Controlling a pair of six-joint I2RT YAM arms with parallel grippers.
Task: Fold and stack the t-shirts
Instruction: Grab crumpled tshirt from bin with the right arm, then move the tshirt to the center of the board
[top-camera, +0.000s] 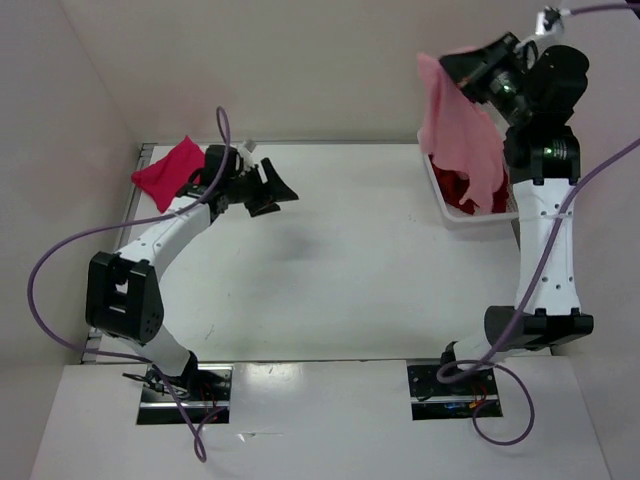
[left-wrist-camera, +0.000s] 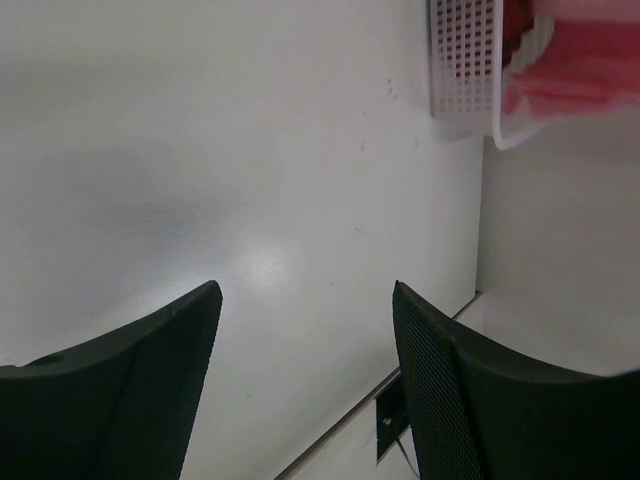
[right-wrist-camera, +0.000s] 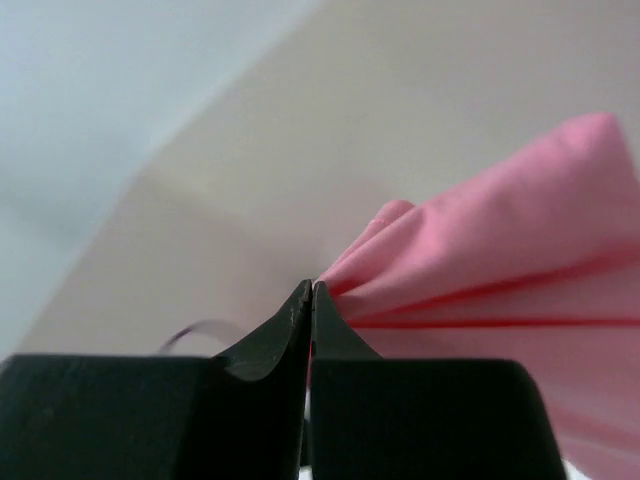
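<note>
My right gripper (top-camera: 452, 62) is shut on the light salmon pink t-shirt (top-camera: 462, 135) and holds it high above the basket; the cloth hangs down from the fingertips. In the right wrist view the jaws are pressed together on a pinch of the pink cloth (right-wrist-camera: 490, 260). The dark red t-shirt (top-camera: 462, 190) lies in the white basket (top-camera: 447, 214). The crimson-pink t-shirt (top-camera: 165, 172) lies folded at the table's far left corner. My left gripper (top-camera: 283, 190) is open and empty, just right of that shirt, above the table; its fingers (left-wrist-camera: 170, 360) stand wide apart.
The white lattice basket (left-wrist-camera: 462, 60) stands at the far right of the table, with pink cloth over it in the left wrist view. Walls close the table at the back and left. Purple cables hang from both arms.
</note>
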